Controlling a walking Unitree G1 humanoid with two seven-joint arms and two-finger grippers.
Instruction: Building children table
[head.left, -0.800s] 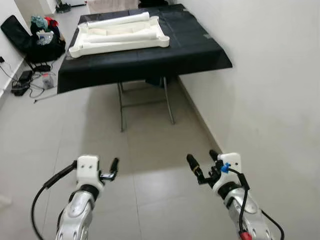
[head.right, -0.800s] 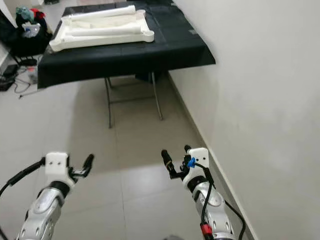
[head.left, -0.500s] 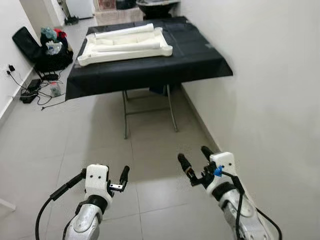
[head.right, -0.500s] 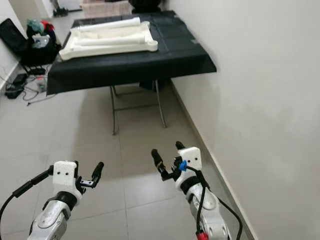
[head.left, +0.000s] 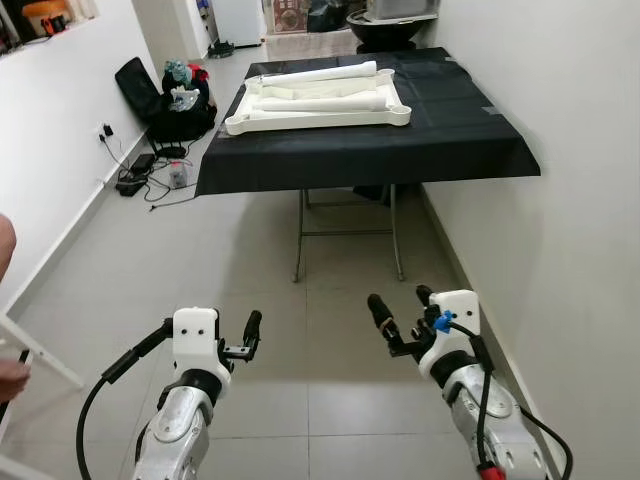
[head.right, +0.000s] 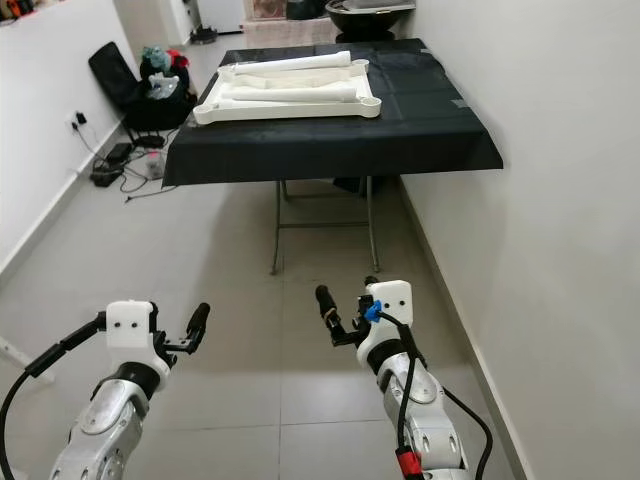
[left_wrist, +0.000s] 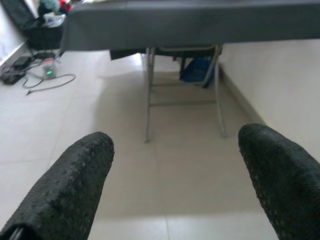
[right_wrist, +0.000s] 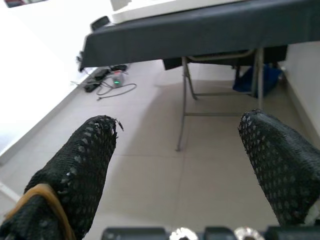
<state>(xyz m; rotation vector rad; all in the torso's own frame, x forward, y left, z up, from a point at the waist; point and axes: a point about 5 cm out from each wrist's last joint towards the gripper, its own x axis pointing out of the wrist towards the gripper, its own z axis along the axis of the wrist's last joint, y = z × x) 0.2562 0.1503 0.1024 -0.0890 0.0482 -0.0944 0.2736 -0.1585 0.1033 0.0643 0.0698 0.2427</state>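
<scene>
Parts (head.left: 318, 97) are lying across the far tabletop (head.left: 400, 150); left hand (head.left: 236, 338) and right hand (head.left: 398, 318) (both spread, empty) are needing a squarer, closer approach first.

Folding table (head.left: 440, 140) stands ahead against the right wall. Table top panel (head.left: 318, 112) lies toward its left edge, legs (head.left: 322, 74) resting on it. Bag (head.left: 160, 98) and cables (head.left: 140, 178) sit left of the table.
</scene>
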